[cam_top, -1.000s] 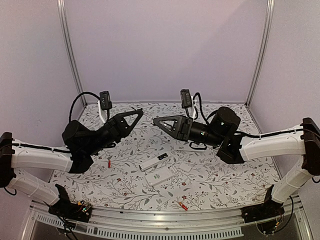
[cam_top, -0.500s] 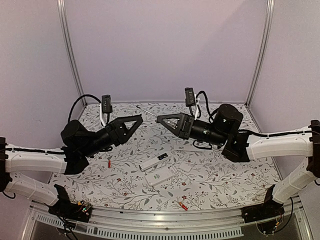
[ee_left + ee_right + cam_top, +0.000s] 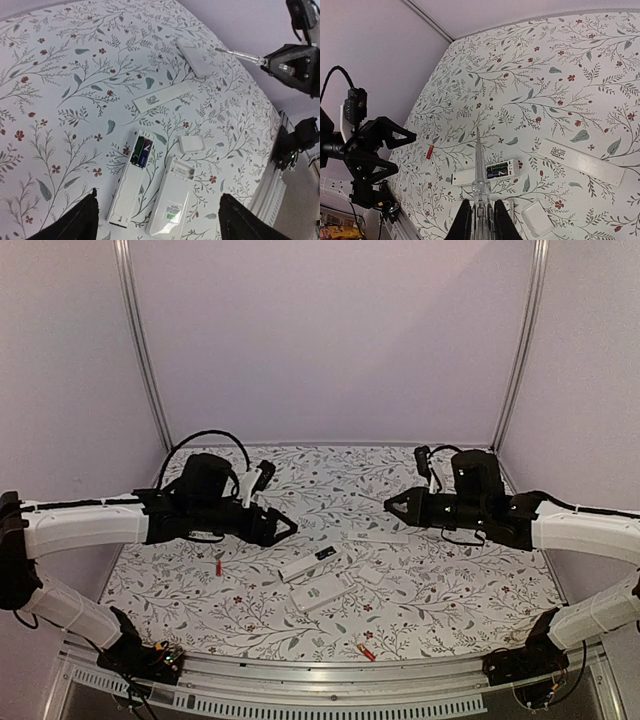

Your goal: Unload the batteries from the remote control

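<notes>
Step in hand: battery extraction. Left fingers (image 3: 77, 222) spread above open remote (image 3: 127, 195). Batteries (image 3: 140, 151) seated in its compartment, mid-surface. Right fingers (image 3: 463, 220) pinch clear-handled pry tool (image 3: 479, 187). Next, I judge: bring tool tip under cell end, lever out.

A robotics lab booth: plain lilac walls (image 3: 330, 340), aluminium posts (image 3: 142, 350), floral-covered table (image 3: 450, 592).

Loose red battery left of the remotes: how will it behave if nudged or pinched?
Probably rolls: the red battery is a slim cylinder lying on its side on the flat table. Likely light, being far shorter than the open remote. Its round body may slip from a pinch.
</notes>
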Action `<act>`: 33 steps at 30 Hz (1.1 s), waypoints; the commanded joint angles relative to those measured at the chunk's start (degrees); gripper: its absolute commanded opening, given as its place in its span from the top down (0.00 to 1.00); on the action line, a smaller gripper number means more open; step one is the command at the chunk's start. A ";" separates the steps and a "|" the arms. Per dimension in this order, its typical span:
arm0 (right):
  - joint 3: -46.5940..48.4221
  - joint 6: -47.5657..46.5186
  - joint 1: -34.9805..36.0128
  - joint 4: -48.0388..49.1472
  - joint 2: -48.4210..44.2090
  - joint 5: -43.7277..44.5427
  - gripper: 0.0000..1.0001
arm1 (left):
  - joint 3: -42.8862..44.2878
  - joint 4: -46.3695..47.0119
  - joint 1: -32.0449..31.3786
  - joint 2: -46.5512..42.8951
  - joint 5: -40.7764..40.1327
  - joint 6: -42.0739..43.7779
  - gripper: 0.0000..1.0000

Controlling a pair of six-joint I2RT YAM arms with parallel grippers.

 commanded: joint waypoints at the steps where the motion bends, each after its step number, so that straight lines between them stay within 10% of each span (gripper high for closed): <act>1: -2.63 -0.99 -0.33 -7.30 -2.20 0.98 1.00 | 5.77 -15.83 -1.11 7.30 -0.28 12.60 0.23; 6: -4.10 0.26 -0.38 -6.96 -3.13 1.09 1.00 | 10.81 -21.03 -3.29 17.02 -4.74 17.41 0.37; 22: -5.21 0.41 -0.53 -6.90 -3.73 1.31 1.00 | 14.00 -15.61 -5.97 28.42 -7.07 22.85 0.26; 33: -5.50 -0.88 -0.48 -11.45 -3.95 -0.63 1.00 | 15.58 -14.50 -7.04 32.93 -3.21 27.53 0.64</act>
